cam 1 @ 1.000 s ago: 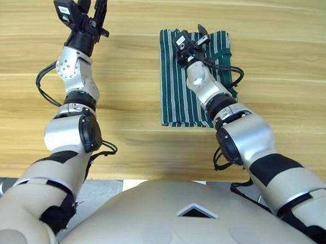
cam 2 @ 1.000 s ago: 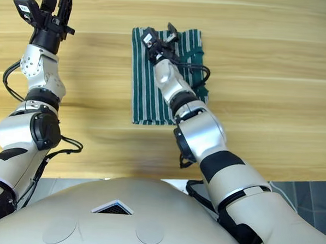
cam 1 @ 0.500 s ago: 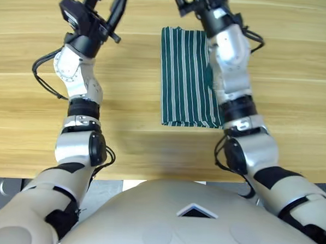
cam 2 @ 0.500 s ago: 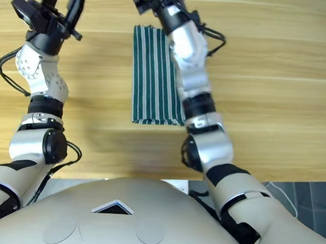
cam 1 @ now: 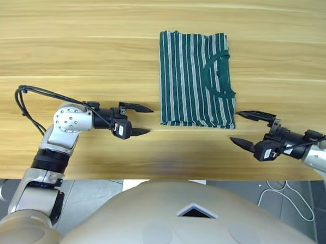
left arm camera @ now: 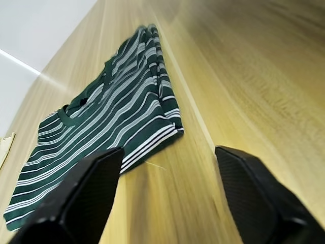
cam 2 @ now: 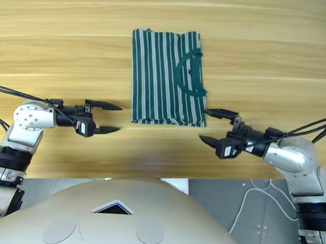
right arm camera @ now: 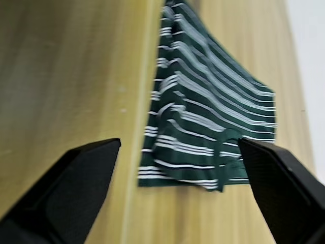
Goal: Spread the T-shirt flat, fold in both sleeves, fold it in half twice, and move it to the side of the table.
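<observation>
The green T-shirt (cam 1: pixel 194 77) with white stripes lies folded into a narrow rectangle on the wooden table (cam 1: pixel 73 52), its collar showing on the right half. My left gripper (cam 1: pixel 143 120) hovers open just left of the shirt's near left corner, fingers pointing toward it. My right gripper (cam 1: pixel 249 128) stands open just right of the near right corner, pointing back at the shirt. Neither touches the cloth. In the left wrist view the shirt (left arm camera: pixel 101 129) lies beyond the spread fingers (left arm camera: pixel 81 203); the right wrist view also has the shirt (right arm camera: pixel 208 127) ahead of its fingers (right arm camera: pixel 66 188).
The table's near edge (cam 1: pixel 165 179) runs just below both grippers. Wide bare wood lies left of the shirt, right of it, and beyond it. A grey floor with a white cable (cam 1: pixel 276 196) is past the edge at the right.
Both arms have swung down from the far side of the table to its near edge. The right gripper has come off the shirt. The shirt lies in the same place.
</observation>
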Robot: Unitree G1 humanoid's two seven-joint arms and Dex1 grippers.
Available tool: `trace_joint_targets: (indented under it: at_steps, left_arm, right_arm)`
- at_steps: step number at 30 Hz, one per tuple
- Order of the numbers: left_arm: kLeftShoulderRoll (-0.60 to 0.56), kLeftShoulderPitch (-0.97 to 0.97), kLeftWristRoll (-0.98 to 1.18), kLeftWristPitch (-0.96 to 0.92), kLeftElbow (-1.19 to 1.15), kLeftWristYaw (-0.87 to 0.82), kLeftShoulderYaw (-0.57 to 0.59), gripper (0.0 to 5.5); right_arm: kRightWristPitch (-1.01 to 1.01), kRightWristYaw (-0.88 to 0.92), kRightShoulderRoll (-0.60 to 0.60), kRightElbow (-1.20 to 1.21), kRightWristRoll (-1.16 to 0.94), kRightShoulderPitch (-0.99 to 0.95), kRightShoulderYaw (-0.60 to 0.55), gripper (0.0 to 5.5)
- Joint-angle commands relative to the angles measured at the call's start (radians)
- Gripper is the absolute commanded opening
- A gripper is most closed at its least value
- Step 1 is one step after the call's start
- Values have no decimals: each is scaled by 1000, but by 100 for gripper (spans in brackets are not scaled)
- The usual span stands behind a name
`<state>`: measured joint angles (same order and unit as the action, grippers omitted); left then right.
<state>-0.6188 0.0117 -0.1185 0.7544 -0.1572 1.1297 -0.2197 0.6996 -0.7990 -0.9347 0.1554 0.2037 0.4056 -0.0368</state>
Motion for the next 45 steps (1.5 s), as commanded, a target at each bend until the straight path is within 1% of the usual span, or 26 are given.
trace_joint_targets:
  at_steps: [1, 6, 14, 21, 22, 23, 26, 30, 32, 33, 34, 35, 37, 45]
  left_arm:
    - [-8, -2, -83, 0, -9, -75, -41, 376]
    - [-6, -42, -174, 24, -41, -173, -91, 376]
    - [4, -99, -244, 51, -96, -256, -191, 376]
    - [8, -146, -307, 69, -148, -336, -246, 381]
    - [9, -152, -316, 73, -155, -346, -253, 359]
    - [9, -158, -326, 75, -162, -358, -257, 354]
    - [6, -170, -344, 75, -176, -382, -275, 297]
    - [-10, -170, -356, 76, -186, -394, -293, 236]
    - [-21, -171, -363, 75, -190, -396, -301, 198]
    - [-25, -171, -367, 73, -193, -398, -305, 170]
    - [-29, -171, -369, 72, -195, -400, -310, 160]
    - [-31, -171, -369, 72, -196, -401, -314, 133]
    - [-35, -168, -367, 72, -193, -400, -318, 104]
    - [-51, -185, -353, 77, -217, -404, -328, 24]
  right_arm:
    - [-45, 28, 8, -51, 104, -26, 37, 431]
    - [-102, 79, 29, -116, 214, -72, 98, 431]
    - [-117, 120, 13, -122, 229, -84, 145, 431]
    - [-121, 127, 14, -139, 240, -117, 191, 307]
    - [-123, 129, 17, -143, 242, -124, 198, 286]
    - [-125, 131, 20, -145, 243, -132, 205, 277]
    - [-128, 138, 27, -152, 245, -149, 224, 215]
    - [-137, 157, 38, -161, 253, -171, 244, 150]
    - [-143, 165, 41, -166, 253, -183, 251, 109]
    - [-148, 170, 45, -171, 254, -189, 253, 80]
    - [-152, 174, 48, -176, 254, -196, 256, 68]
    - [-154, 177, 50, -179, 254, -200, 258, 44]
    - [-156, 180, 51, -182, 254, -206, 263, 16]
    - [-159, 193, 48, -184, 249, -209, 270, 11]
